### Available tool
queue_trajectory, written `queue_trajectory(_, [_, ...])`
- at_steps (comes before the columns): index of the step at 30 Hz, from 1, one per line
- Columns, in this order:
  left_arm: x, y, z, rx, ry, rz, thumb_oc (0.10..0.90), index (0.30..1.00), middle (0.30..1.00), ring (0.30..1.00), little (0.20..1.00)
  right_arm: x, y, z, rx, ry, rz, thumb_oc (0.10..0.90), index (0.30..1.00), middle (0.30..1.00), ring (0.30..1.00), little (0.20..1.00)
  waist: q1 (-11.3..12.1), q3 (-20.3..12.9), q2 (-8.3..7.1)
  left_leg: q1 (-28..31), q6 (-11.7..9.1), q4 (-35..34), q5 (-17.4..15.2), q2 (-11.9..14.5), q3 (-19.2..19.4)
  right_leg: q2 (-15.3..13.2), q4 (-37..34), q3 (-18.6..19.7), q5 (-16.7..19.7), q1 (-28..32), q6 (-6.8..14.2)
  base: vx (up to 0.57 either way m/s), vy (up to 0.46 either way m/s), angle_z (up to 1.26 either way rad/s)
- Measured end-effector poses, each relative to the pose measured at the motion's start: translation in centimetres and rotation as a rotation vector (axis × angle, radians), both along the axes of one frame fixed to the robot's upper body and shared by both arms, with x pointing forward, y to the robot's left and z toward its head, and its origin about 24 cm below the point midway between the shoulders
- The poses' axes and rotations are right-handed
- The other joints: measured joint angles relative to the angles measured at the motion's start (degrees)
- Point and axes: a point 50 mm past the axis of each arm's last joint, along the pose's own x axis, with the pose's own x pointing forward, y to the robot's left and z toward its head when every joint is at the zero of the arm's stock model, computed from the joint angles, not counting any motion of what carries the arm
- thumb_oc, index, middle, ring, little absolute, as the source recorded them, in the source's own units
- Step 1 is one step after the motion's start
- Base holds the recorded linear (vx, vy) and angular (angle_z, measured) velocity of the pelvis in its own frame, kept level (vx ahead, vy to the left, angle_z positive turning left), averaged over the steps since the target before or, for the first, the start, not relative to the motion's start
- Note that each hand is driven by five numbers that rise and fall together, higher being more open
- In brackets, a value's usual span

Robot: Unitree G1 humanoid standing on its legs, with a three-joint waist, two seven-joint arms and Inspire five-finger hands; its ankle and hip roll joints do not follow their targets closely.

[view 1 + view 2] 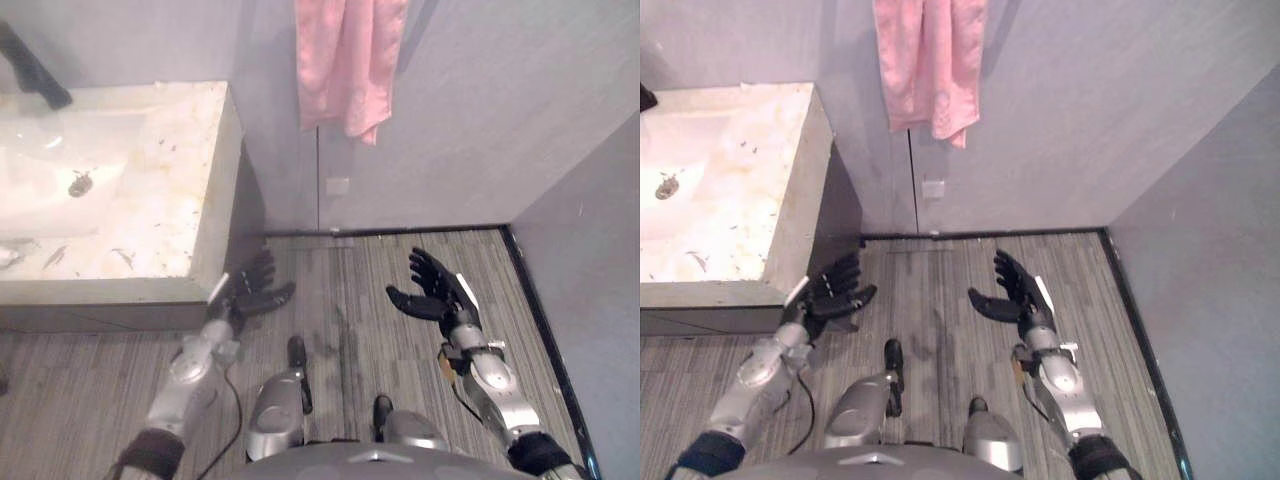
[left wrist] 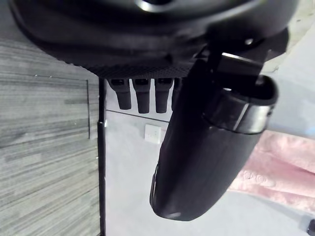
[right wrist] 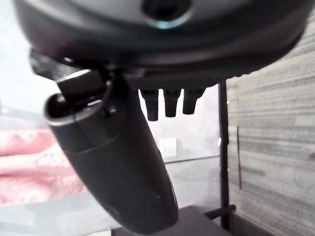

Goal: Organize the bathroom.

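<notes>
Pink towel (image 1: 347,62) hanging lengthwise down wall (beside sink (image 1: 215,150)); left robot hand (image 1: 255,290), right robot hand (image 1: 432,290) fingers spread, empty

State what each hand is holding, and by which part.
Nothing is held: the left hand and right hand hang open above the floor.
</notes>
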Motion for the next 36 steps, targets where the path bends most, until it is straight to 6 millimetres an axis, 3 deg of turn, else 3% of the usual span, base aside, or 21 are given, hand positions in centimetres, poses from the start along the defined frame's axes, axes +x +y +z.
queue_trajectory(1, [-0.2, -0.2, 0.3, 0.003, -0.008, -0.032, 0.800, 0.900, 0.900, 0.900, 0.900, 0.1, 0.4, 0.0, 0.006, -0.005, 0.003, 0.800, 0.900, 0.900, 0.900, 0.900, 0.5, -0.4, -1.05, 0.9, 1.6, -0.4, 0.0, -1.2, 0.3, -0.2, 0.7, 0.3, -0.2, 0.8, -0.4, 0.46, 0.099, -0.34])
queue_trajectory(2, [-0.6, -0.4, 0.8, 0.002, -0.030, -0.058, 0.800, 0.900, 0.900, 0.900, 0.900, 0.2, 1.2, 0.4, 0.001, -0.031, 0.002, 0.800, 0.900, 0.900, 0.900, 0.900, 2.4, -1.7, -4.22, 1.8, 3.2, 0.1, -0.7, -4.3, 1.5, -2.6, -0.7, -0.2, -2.8, 2.5, -0.4, 0.41, 0.141, -0.58])
queue_trajectory(3, [-0.7, -0.7, 0.8, -0.008, -0.033, -0.073, 0.800, 0.900, 0.900, 0.900, 0.900, 0.8, 1.6, 1.0, 0.012, -0.070, -0.011, 0.800, 0.900, 0.900, 0.900, 0.900, 2.8, -2.4, -4.31, 1.8, 4.9, 0.2, -1.3, -5.3, 1.8, -3.7, -0.5, 0.4, -2.6, 2.3, 2.1, 0.38, 0.171, -0.52])
queue_trajectory(4, [-0.7, -0.8, 0.9, -0.013, -0.034, -0.080, 0.800, 0.900, 0.900, 0.900, 0.900, 1.1, 1.7, 1.4, 0.015, -0.091, -0.019, 0.800, 0.900, 0.900, 0.900, 0.900, 2.2, -2.7, -4.11, 1.9, 4.9, -0.3, -1.4, -5.5, 1.8, -3.7, 0.4, 0.2, -1.8, 2.0, 2.7, 0.46, 0.214, -0.21])
queue_trajectory(6, [-0.9, -1.6, 0.7, -0.033, -0.025, -0.125, 0.800, 0.900, 0.900, 0.900, 0.900, 1.9, 2.2, 2.5, 0.002, -0.149, -0.063, 0.800, 0.900, 0.900, 0.900, 0.900, 0.8, -3.1, -2.09, 4.1, 8.9, -5.5, -0.3, -5.4, 0.5, -3.6, 14.9, -0.2, -0.1, -6.5, 5.1, 0.29, 0.121, -0.04])
queue_trajectory(8, [-1.1, -2.2, 0.5, -0.038, -0.011, -0.162, 0.800, 0.900, 0.900, 0.900, 0.900, 2.0, 2.3, 2.7, 0.011, -0.164, -0.110, 0.800, 0.900, 0.900, 0.900, 0.900, 0.3, -3.4, -1.85, 5.4, 10.8, -6.3, 1.0, -5.2, 1.2, -4.6, 24.1, -0.9, 0.2, -10.3, 5.7, 0.17, 0.010, -0.06])
queue_trajectory(9, [-1.2, -2.5, 0.5, -0.042, -0.006, -0.171, 0.800, 0.900, 0.900, 0.900, 0.900, 1.9, 2.2, 2.7, 0.011, -0.165, -0.125, 0.800, 0.900, 0.900, 0.900, 0.900, 0.6, -3.7, -1.82, 5.6, 10.8, -6.3, 1.0, -5.4, 1.9, -5.9, 25.8, -1.8, 0.2, -11.5, 5.4, 0.22, -0.064, -0.14])
queue_trajectory(10, [-1.3, -2.9, 0.5, -0.037, -0.003, -0.184, 0.800, 0.900, 0.900, 0.900, 0.900, 2.0, 2.1, 2.8, 0.011, -0.176, -0.148, 0.800, 0.900, 0.900, 0.900, 0.900, 0.9, -4.7, -1.87, 5.3, 10.9, -6.5, 1.0, -5.4, 2.8, -8.1, 23.6, -5.2, 0.9, -12.0, 4.0, 0.14, -0.083, -0.18])
queue_trajectory(12, [-1.5, -3.1, 0.4, -0.052, 0.008, -0.170, 0.800, 0.900, 0.900, 0.900, 0.900, 2.2, 2.3, 3.3, -0.020, -0.212, -0.149, 0.800, 0.900, 0.900, 0.900, 0.900, 1.1, -5.5, -0.85, 5.1, 10.8, -8.0, 1.1, -5.1, 3.5, -8.8, 12.7, -8.2, 1.1, -11.4, 4.1, 0.12, -0.114, -0.21])
queue_trajectory(16, [-1.6, -2.0, 0.3, -0.014, 0.025, -0.134, 0.800, 0.900, 0.900, 0.900, 0.900, 1.9, 2.5, 3.6, -0.047, -0.236, -0.139, 0.800, 0.900, 0.900, 0.900, 0.900, 0.7, -6.0, -1.38, 3.7, 10.3, -8.2, 1.5, -5.5, 2.4, -7.6, -4.5, -7.5, 3.3, -10.6, 5.2, 0.13, -0.161, -0.02])
queue_trajectory(19, [-1.6, -2.1, 0.3, -0.008, 0.029, -0.139, 0.800, 0.900, 0.900, 0.900, 0.900, 1.7, 1.9, 3.5, -0.063, -0.230, -0.164, 0.800, 0.900, 0.900, 0.900, 0.900, -1.0, -6.4, -1.69, 3.6, 8.5, -8.2, 2.3, -6.1, -0.4, -6.3, -9.8, -5.6, 9.1, -7.6, 5.6, 0.17, -0.197, 0.45])
queue_trajectory(21, [-1.7, -2.3, 0.2, -0.017, 0.031, -0.140, 0.800, 0.900, 0.900, 0.900, 0.900, 1.7, 1.5, 3.6, -0.083, -0.234, -0.166, 0.800, 0.900, 0.900, 0.900, 0.900, -0.8, -6.6, -1.48, 3.5, 7.5, -8.2, 2.7, -5.6, -1.5, -5.5, -11.0, -5.7, 10.1, -7.2, 5.3, 0.17, -0.224, 0.05])
queue_trajectory(25, [-2.5, -2.2, -0.4, -0.028, 0.058, -0.128, 0.800, 0.900, 0.900, 0.900, 0.900, 1.6, 1.2, 3.6, -0.089, -0.231, -0.165, 0.800, 0.900, 0.900, 0.900, 0.900, -2.6, -7.4, -1.90, 3.8, 7.4, -8.2, 3.5, -4.8, -3.0, -3.8, -12.2, -6.1, 11.7, -5.4, 5.0, 0.17, -0.296, 0.06])
queue_trajectory(34, [-2.4, -2.8, 0.0, -0.047, 0.036, -0.127, 0.800, 0.900, 0.900, 0.900, 0.900, 2.5, 1.4, 5.5, -0.096, -0.305, -0.111, 0.800, 0.900, 0.900, 0.900, 0.900, -1.3, -8.1, -1.90, 4.5, 5.7, -8.0, 3.6, -2.7, -5.8, -1.1, -12.5, -8.2, 10.2, -3.6, 3.0, 0.12, -0.239, 0.13])
queue_trajectory(36, [-2.2, -2.9, 0.1, -0.049, 0.030, -0.117, 0.800, 0.900, 0.900, 0.900, 0.900, 2.6, 0.9, 5.6, -0.119, -0.307, -0.109, 0.800, 0.900, 0.900, 0.900, 0.900, -1.2, -8.9, -1.49, 3.3, 4.7, -7.4, 3.7, -2.5, -7.2, -0.2, -11.9, -9.1, 9.5, -3.8, 1.6, 0.02, -0.178, 0.33])
